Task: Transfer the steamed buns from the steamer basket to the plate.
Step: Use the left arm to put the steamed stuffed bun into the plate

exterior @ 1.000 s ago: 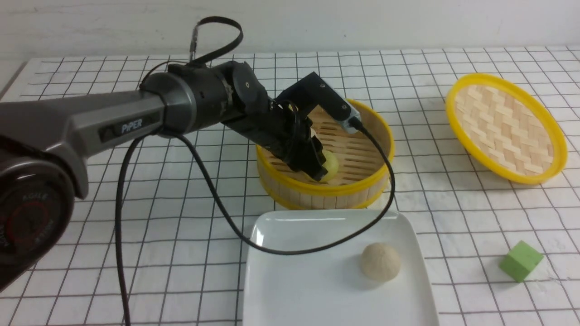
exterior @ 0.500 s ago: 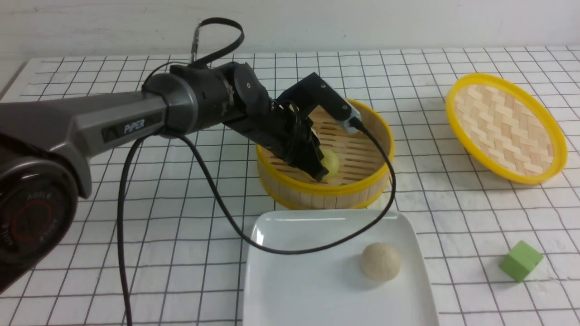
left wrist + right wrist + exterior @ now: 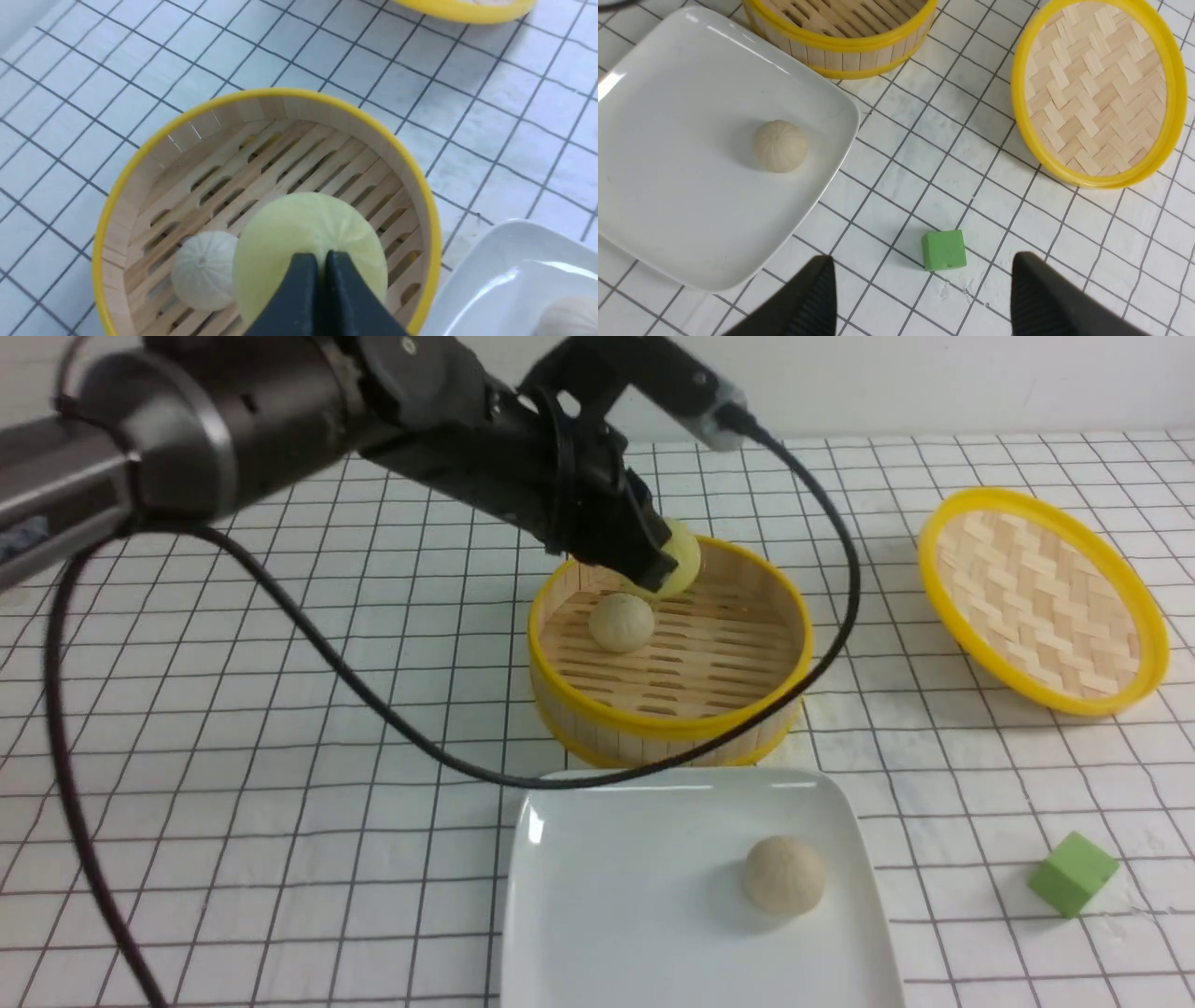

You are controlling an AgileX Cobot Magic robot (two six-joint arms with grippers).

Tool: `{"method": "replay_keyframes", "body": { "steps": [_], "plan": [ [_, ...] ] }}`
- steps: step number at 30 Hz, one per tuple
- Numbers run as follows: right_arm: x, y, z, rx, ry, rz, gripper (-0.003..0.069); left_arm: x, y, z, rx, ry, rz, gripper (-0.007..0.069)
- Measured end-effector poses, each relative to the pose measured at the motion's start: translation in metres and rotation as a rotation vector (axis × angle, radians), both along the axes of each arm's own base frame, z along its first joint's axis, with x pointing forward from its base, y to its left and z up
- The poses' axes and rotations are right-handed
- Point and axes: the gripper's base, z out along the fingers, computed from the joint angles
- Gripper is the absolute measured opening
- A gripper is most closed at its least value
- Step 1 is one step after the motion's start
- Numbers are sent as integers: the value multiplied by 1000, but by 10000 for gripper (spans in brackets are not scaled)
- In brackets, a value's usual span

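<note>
A woven yellow-rimmed lid [image 3: 1041, 602] and a green cube [image 3: 1072, 874] lie apart on the gridded table [image 3: 280, 756].

One yellow bun [image 3: 680, 567] over the basket [image 3: 667, 719], one beige bun [image 3: 621, 621] inside the basket, and a second beige bun [image 3: 784, 886] in front of the basket: three in all. One basket. One plate [image 3: 607, 896] in front of it, one lid [image 3: 1041, 597] to its right, and one green cube [image 3: 1073, 874] to its front right.

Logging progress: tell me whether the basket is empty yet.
Not empty. One beige bun lies on the basket floor; the left gripper holds the yellow bun above it.
</note>
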Motion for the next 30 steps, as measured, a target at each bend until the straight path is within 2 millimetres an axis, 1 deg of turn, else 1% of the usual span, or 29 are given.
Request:
{"method": "replay_keyframes", "body": {
  "steps": [2, 3, 5, 8, 11, 13, 16, 17, 18, 19, 20, 21, 25, 28, 30],
  "plan": [
    [0, 0, 0, 0, 0, 0, 479, -10, 5, 12, -6, 30, 13, 13],
    [0, 0, 0, 0, 0, 0, 477, -13, 7, 13, -3, 47, 14, 13],
    [0, 0, 0, 0, 0, 0, 473, -25, 12, 18, 8, 138, 26, 14],
    [0, 0, 0, 0, 0, 0, 472, -34, 13, 12, 34, 254, 22, 14],
    [0, 0, 0, 0, -1, 0, 472, -40, 9, 4, 50, 311, -1, 14],
    [0, 0, 0, 1, -2, 0, 472, -48, 1, -6, 66, 340, -32, 14],
    [0, 0, 0, 2, -7, -1, 472, -61, -16, -25, 87, 360, -84, 14],
    [0, 0, 0, 2, -7, -1, 472, -66, -24, -36, 93, 363, -101, 14],
    [0, 0, 0, 2, -7, -1, 472, -67, -24, -38, 96, 367, -101, 14],
    [0, 0, 0, 2, -7, -1, 472, -73, -33, -52, 104, 373, -115, 14],
    [0, 0, 0, 2, -7, -1, 472, -73, -34, -54, 106, 375, -116, 14],
    [0, 0, 0, 2, -7, -1, 472, -77, -40, -72, 125, 395, -120, 14],
    [0, 0, 0, 2, -7, -1, 472, -81, -44, -109, 155, 434, -98, 14],
    [0, 0, 0, 2, -6, -1, 472, -80, -43, -120, 155, 424, -74, 14],
    [0, 0, 0, 5, -5, 1, 472, -77, -43, -122, 148, 398, -64, 15]
  ]
}}
